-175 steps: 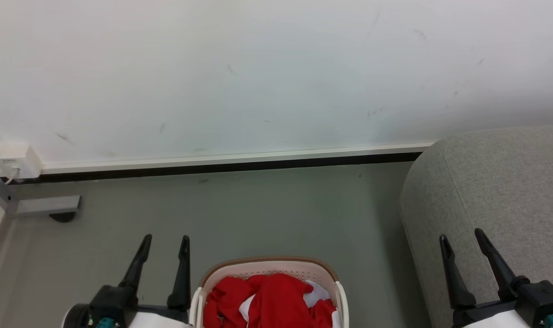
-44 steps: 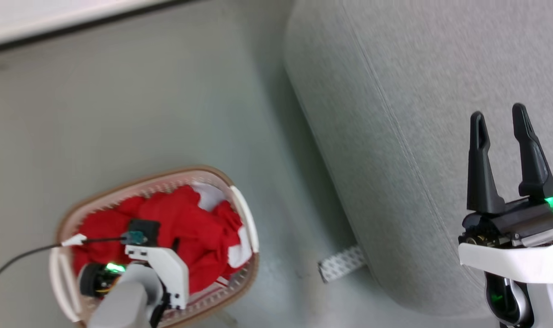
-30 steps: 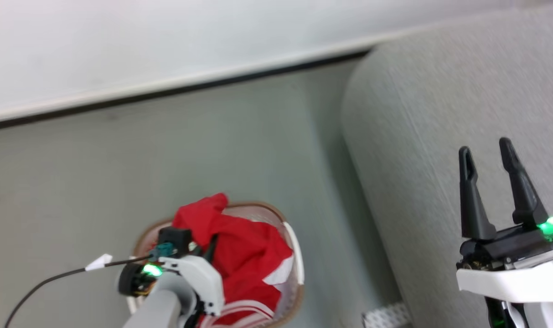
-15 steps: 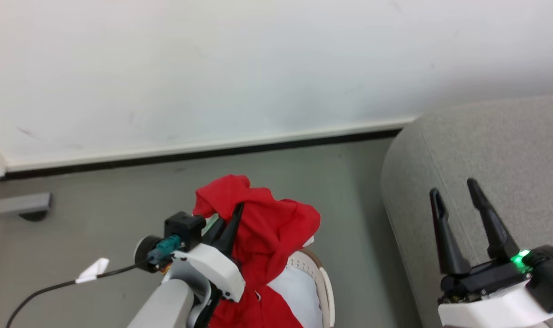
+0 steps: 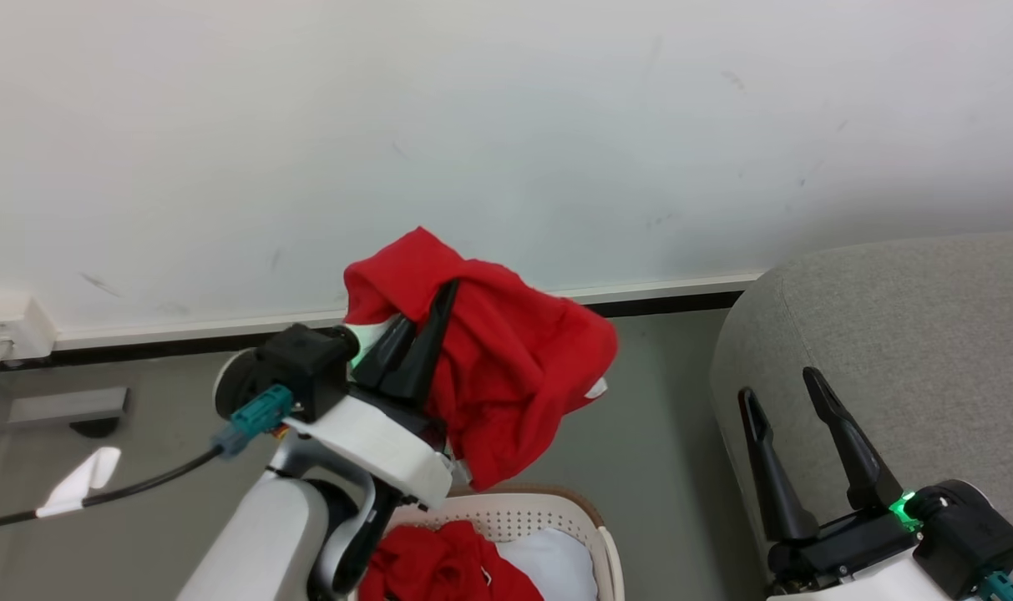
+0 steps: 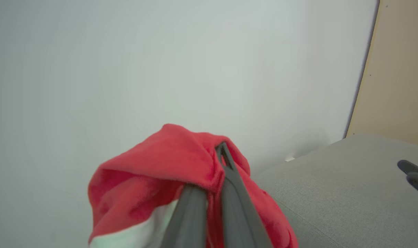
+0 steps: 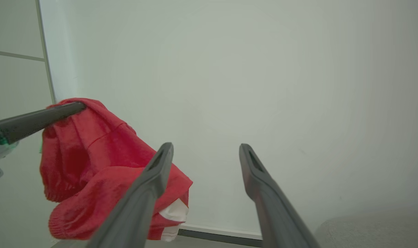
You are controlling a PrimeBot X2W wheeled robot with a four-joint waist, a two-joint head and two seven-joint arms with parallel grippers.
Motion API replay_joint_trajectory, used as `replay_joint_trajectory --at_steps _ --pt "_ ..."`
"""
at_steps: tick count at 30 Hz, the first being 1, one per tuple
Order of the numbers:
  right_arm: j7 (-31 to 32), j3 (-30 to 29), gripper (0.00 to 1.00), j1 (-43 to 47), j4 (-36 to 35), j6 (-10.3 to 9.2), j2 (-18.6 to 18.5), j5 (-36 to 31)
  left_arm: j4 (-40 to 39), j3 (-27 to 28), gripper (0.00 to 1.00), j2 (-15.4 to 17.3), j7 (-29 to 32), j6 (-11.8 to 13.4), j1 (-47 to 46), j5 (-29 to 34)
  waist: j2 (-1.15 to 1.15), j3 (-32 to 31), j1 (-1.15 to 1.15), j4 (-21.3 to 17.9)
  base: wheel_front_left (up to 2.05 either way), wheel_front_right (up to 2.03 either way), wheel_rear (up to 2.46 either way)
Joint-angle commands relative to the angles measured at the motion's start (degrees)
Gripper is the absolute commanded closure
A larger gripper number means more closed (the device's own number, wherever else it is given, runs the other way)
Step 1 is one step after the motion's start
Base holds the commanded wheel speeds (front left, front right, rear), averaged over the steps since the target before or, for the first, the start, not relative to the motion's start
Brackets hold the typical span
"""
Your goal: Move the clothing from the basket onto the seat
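Note:
A red garment with white trim (image 5: 506, 367) hangs in the air above the basket (image 5: 594, 534), and my left gripper (image 5: 439, 300) is shut on its top fold. The left wrist view shows the same clothing (image 6: 153, 172) bunched around my closed left gripper (image 6: 220, 148). More red clothing (image 5: 439, 568) lies in the cream basket beside a white cloth (image 5: 556, 568). The grey seat (image 5: 915, 334) stands to the right. My right gripper (image 5: 783, 386) is open and empty in front of the seat's rounded end, and its view shows the lifted clothing (image 7: 102, 162) to its left.
A white wall (image 5: 506, 125) with a dark baseboard runs across the back. A white socket box (image 5: 9, 325) and a grey metal bracket (image 5: 55, 406) sit at the far left. Grey floor (image 5: 656, 451) lies between the basket and the seat.
My left gripper has risen with the red garment, which now hangs free of the basket. The head camera has tilted, so the whole picture has shifted. My right gripper stays open.

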Motion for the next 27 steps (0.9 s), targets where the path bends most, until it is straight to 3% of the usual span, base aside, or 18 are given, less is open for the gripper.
replay_joint_trajectory --at_steps 1,10,27 --pt "0.05 0.25 0.00 0.57 -0.02 -0.12 0.09 -0.31 -1.81 0.11 1.00 0.69 0.66 0.28 0.06 0.06 0.00 0.03 0.01 0.07 0.00 0.00 0.00" --pt "0.05 2.30 0.00 0.00 0.24 -0.12 -0.22 -0.22 -9.37 0.67 1.00 1.67 4.52 2.08 -0.52 0.06 0.00 1.00 0.01 0.37 0.00 0.00 0.00" --pt "0.05 11.97 0.00 -4.88 3.95 -0.12 -3.39 -0.78 -6.90 -1.32 1.00 0.17 2.66 2.31 0.04 -0.59 0.00 2.39 0.01 1.01 0.00 0.00 0.00"
